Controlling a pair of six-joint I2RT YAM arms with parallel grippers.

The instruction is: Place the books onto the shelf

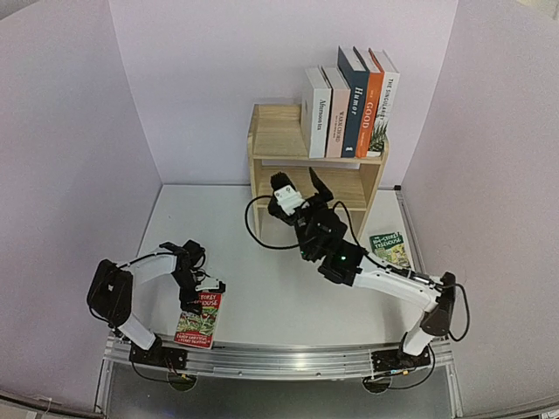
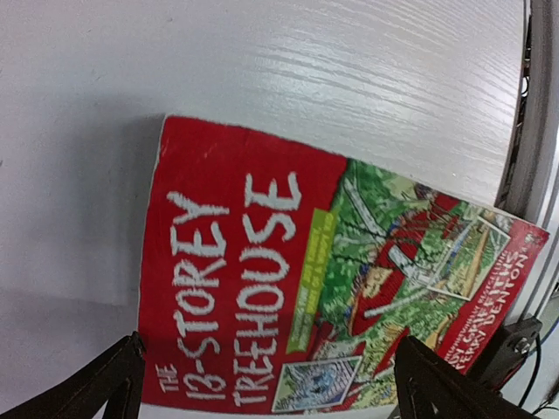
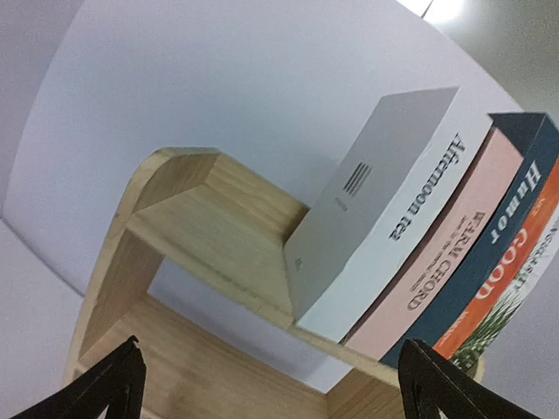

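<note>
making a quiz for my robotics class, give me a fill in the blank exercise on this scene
1. The shelf holds ___ upright books on its top tier.
2. The leftmost of them is the white book, titled Afternoon ___.
3. The open left gripper hovers over the ___ Treehouse book lying on the table.
Missing words: five; tea; red.
</note>
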